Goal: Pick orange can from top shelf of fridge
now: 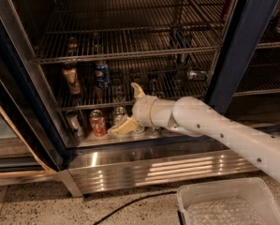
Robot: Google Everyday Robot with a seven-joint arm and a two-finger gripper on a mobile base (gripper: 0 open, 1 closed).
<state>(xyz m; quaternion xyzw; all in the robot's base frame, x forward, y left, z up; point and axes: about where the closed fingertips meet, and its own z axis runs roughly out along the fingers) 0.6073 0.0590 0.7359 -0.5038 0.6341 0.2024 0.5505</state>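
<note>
1. Gripper [124, 109]: in the camera view it sits low inside the fridge [252, 41], in front of the cans standing on the steel floor. My fingers are spread wide, one pointing up and one down-left, and they hold nothing.
2. Orange can [70, 78]: it stands upright at the left of the shelf [90, 106], just beside the blue can [101, 74]. It lies up and to the left of my gripper, well apart from it.
3. Step in hand, as I judge it: approach. The grasp has not begun.
4. I should raise the wrist until the fingers are level with the can's mid-body, then travel left. I should stay in front of the shelf edge while passing the blue can, so that nothing gets swept.
5. I should turn the wrist so the fingers straddle the can from its two sides, advance until the body sits between them, then close on the middle.
6. Cautions:
   - The lower finger [123, 127] is near the red can [98, 122]. Lift clear before moving sideways.
   - The upper rack [130, 55] sits close over the can's top. Lift only slightly, then draw straight out.
</note>
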